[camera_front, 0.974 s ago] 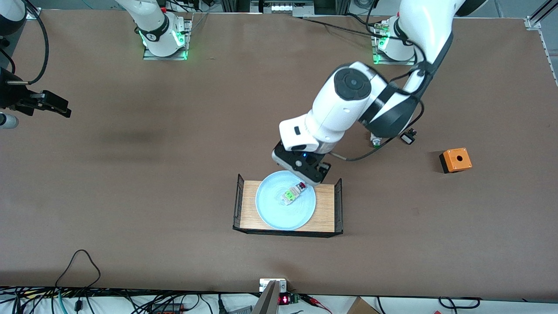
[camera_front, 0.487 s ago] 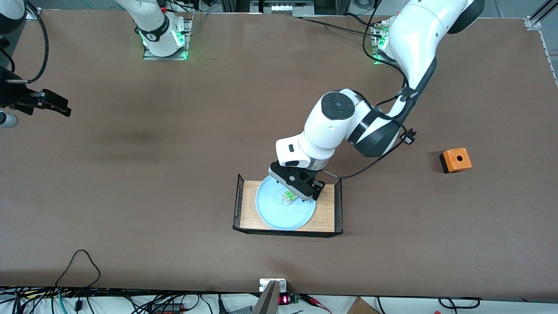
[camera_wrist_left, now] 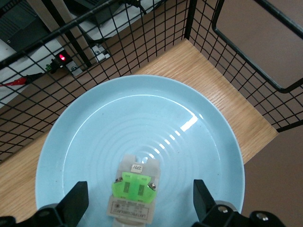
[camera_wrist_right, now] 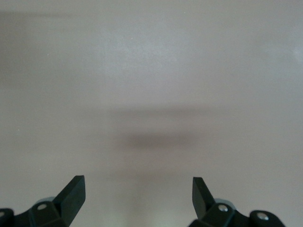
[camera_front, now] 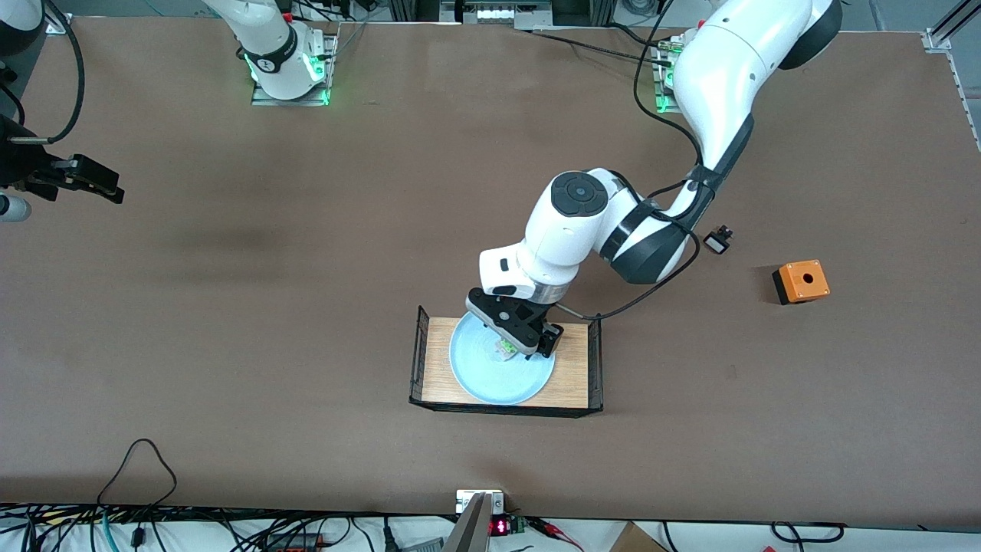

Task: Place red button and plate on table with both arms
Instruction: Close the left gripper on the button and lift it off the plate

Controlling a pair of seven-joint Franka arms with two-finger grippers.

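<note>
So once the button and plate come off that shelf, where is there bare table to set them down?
Bare table lies between the shelf and the right gripper, which waits open over its end; more lies nearer the camera than the shelf. Crowded: the plate fills the shelf, with the open left gripper around the red button. The orange box and black switch sit toward the left arm's end.

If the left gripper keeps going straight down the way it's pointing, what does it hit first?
Most likely the red button, which lies between the open jaws of the left gripper on the plate; the remaining gap is unclear.
</note>
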